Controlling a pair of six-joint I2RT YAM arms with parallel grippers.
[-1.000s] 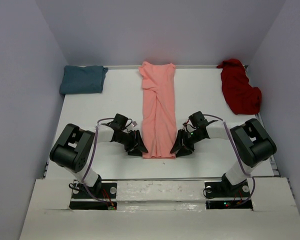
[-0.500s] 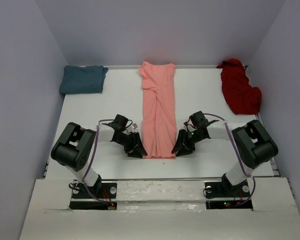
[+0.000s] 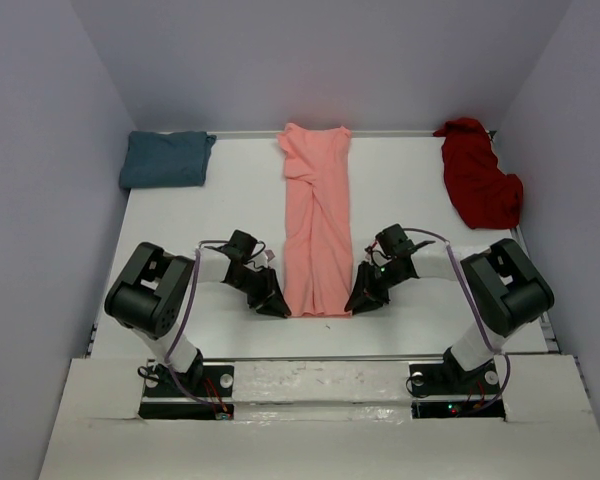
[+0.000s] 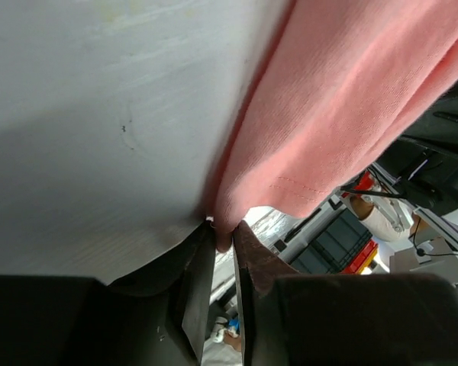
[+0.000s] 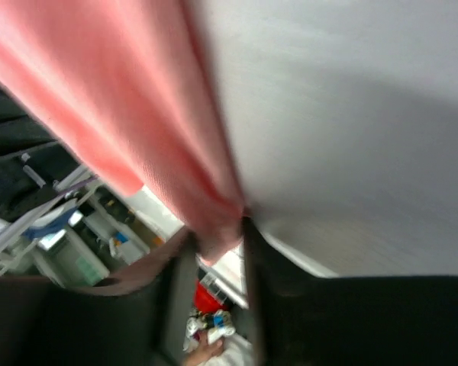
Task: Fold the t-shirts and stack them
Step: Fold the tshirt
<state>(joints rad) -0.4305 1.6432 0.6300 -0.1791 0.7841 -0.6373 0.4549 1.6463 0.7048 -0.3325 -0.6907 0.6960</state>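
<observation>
Jaws have narrowed in: left gripper [image 4: 223, 238] and right gripper [image 5: 218, 245] each now pinch a hem corner of the salmon-pink t-shirt [image 3: 318, 220] between their fingers, readying the next fold.

The top external camera looks down from above and behind the arm bases, far enough off to take in the whole table [image 3: 420, 210]. Each wrist camera sits low and very close behind its gripper, the left gripper [image 4: 223, 230] and right gripper [image 5: 217, 230], facing the near hem of the salmon-pink t-shirt [image 3: 317, 230], which all three views share.
</observation>
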